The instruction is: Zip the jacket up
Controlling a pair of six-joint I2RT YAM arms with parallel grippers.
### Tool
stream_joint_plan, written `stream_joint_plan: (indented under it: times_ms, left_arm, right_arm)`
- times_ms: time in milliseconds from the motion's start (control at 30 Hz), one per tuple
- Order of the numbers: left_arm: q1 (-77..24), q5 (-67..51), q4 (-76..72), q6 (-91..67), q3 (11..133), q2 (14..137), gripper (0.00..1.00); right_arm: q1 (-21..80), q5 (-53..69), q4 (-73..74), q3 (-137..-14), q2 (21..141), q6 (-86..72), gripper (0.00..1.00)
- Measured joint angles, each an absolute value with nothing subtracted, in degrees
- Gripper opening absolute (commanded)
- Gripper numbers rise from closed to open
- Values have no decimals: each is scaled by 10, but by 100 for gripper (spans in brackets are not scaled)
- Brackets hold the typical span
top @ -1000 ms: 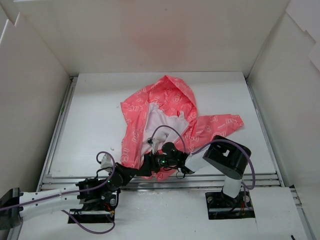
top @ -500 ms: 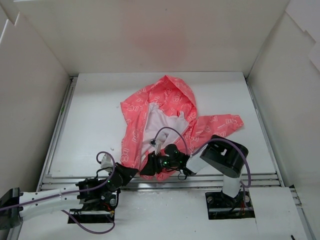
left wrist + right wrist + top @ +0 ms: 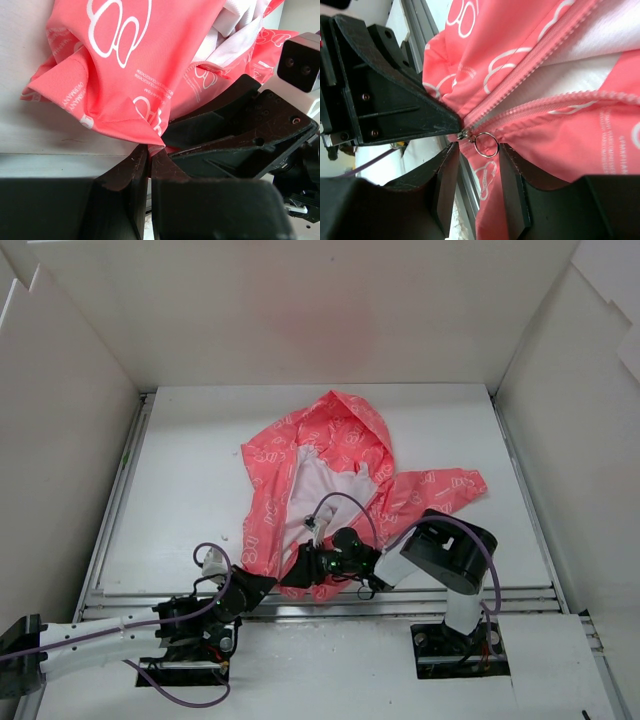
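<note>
Viewing the table from above, we find the jacket lying open at its centre. The hood points to 12 o'clock and one sleeve extends to 3 o'clock. The white lining is exposed, and the bottom hem lies at 6 o'clock, at the near edge. Both arms meet at that hem.

In the left wrist view, the left gripper is closed to a thin slit. A folded corner of the coral fabric is pinched at its tips. The black body of the other arm sits just beside it at 3 o'clock.

In the right wrist view, the right gripper stands a narrow way apart. The zipper pull ring lies between its fingertips. The ring is close to the pad at 3 o'clock, and a gap shows on its 9 o'clock side. We cannot tell whether either pad touches the ring.

The ring hangs from the slider at the foot of two tooth rows. The rows spread apart toward 1 and 3 o'clock, unjoined, with lining showing between them. The left gripper's tip meets the fabric at 9 o'clock, just beside the slider.
</note>
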State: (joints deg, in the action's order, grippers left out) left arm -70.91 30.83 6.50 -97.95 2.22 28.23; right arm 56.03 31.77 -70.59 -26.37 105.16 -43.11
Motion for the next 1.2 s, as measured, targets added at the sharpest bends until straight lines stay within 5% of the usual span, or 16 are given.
stream_joint_plan:
  times_ms: [267,400,600,1200]
  left_arm:
    - [-709,308,65,-980,22,282,0]
    - [-709,308,65,-980,22,282,0]
    - [-709,309,65,-980,22,282,0]
    - [-709,311,70,-977,22,282,0]
  right_arm:
    - [551,315,-724,-264,1057,-447,15]
    - [551,315,-726,-266,1073,-457,32]
    - [552,312,-705,-268,1058,-447,44]
    - [546,366,-730,-305,1095,-455,50]
